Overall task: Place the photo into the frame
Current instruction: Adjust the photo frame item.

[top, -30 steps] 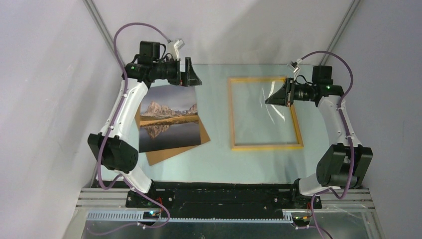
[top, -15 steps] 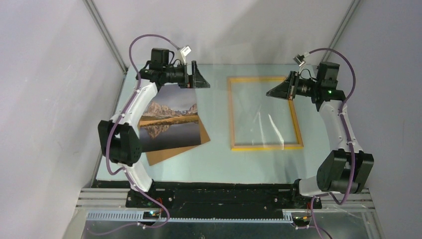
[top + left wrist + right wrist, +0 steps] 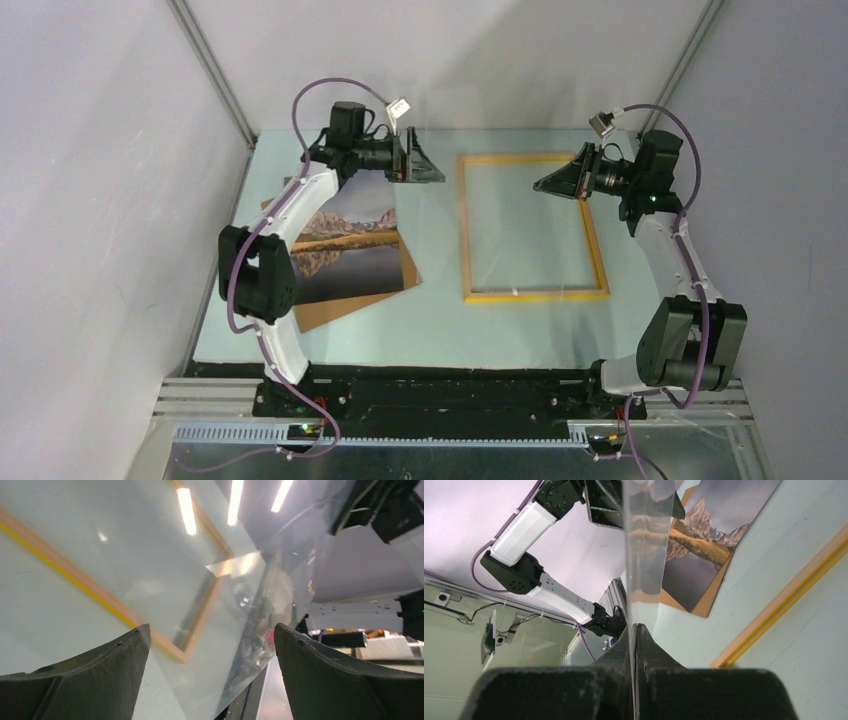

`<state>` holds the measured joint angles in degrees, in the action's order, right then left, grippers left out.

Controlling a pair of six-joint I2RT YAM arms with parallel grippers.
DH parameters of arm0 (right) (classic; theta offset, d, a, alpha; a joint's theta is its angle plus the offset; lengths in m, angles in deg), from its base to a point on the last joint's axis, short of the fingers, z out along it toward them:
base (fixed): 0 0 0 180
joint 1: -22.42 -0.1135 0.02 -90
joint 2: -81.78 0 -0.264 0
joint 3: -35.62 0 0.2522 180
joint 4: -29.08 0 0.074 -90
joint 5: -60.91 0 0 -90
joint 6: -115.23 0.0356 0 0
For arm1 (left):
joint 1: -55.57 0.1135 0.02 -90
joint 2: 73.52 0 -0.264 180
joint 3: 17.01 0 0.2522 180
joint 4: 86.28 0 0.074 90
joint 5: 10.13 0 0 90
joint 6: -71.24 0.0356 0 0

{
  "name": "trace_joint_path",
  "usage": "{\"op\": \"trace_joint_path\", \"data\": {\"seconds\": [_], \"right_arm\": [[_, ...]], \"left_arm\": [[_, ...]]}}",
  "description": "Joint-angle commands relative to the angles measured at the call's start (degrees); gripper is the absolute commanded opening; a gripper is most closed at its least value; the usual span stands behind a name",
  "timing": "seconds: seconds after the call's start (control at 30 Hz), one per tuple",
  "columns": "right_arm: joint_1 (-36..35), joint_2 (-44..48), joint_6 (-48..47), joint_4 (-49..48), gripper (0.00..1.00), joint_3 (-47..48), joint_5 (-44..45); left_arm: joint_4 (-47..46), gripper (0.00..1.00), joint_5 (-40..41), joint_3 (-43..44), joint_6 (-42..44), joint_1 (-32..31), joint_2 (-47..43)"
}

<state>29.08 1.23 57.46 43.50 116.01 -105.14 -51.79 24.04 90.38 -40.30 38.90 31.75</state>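
Observation:
The photo (image 3: 345,250), a mountain mirrored in a lake, lies face up at the left on a brown board (image 3: 340,312). The frame (image 3: 466,230), with narrow yellow-orange edges, lies flat on the right half of the table. My right gripper (image 3: 545,185) hangs over the frame's far right side, shut on a clear sheet (image 3: 646,555) that rises edge-on from the jaws (image 3: 635,627). My left gripper (image 3: 425,165) stands open just left of the frame's far left corner. In the left wrist view the clear sheet (image 3: 260,630) hangs beyond the gripper (image 3: 212,640), over the frame (image 3: 90,585).
The brown board juts out under the photo's near and right edges (image 3: 704,605). Grey walls close in the table at the back and both sides. The arms' black base rail (image 3: 450,390) runs along the near edge.
My left arm has swung right, from over the photo's far edge toward the frame's far left corner. My right gripper has tilted up with the clear sheet, whose glare has left the frame.

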Motion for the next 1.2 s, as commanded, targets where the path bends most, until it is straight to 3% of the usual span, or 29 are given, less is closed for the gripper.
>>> {"op": "trace_joint_path", "data": {"seconds": [0.0,0.1,0.2,0.23,0.37,0.6,0.8,0.9,0.97,1.13,1.17], "right_arm": [[0.37,0.69,13.00,-18.62,0.00,-2.62,-2.61],[0.44,0.12,16.40,-23.54,0.00,-4.25,-2.68],[0.61,0.10,14.88,-22.39,0.00,-4.85,-2.09],[0.63,0.12,13.65,-19.92,0.00,-4.89,-1.62],[0.81,0.11,4.47,-11.44,0.00,-4.89,0.37],[2.07,-0.69,-1.81,-5.21,0.00,-4.81,3.41],[2.18,-1.63,-5.69,-1.90,0.00,-4.84,4.55],[2.58,-2.22,-6.48,-1.68,0.00,-4.78,4.77],[2.95,-2.75,-6.78,-1.24,0.10,-4.81,4.78],[5.36,-3.15,-9.68,2.74,0.58,-4.73,6.92],[5.73,-3.13,-10.67,3.89,0.62,-4.44,8.08]], "left_arm": [[-7.58,0.96,-6.25,-2.10,-4.25,-2.62,-0.91],[-11.32,0.94,-6.70,-3.48,-7.16,-2.91,-0.84],[-24.96,0.90,-8.38,-8.01,-17.70,-2.77,-1.40],[-27.35,0.84,-8.84,-8.41,-19.00,-2.76,-1.44],[-28.50,0.62,-9.09,-8.96,-20.95,-2.89,-2.02],[-29.06,0.36,-9.11,-9.70,-21.86,-2.86,-4.10],[-29.16,0.01,-8.81,-10.42,-22.13,-3.00,-4.67],[-29.17,0.00,-8.22,-11.00,-22.39,-3.10,-5.28],[-29.12,0.00,-6.84,-11.99,-22.51,-3.15,-6.14],[-29.07,0.00,-2.59,-14.52,-23.83,-3.34,-8.22],[-29.07,0.00,-2.12,-15.03,-24.13,-3.41,-8.68]]}}
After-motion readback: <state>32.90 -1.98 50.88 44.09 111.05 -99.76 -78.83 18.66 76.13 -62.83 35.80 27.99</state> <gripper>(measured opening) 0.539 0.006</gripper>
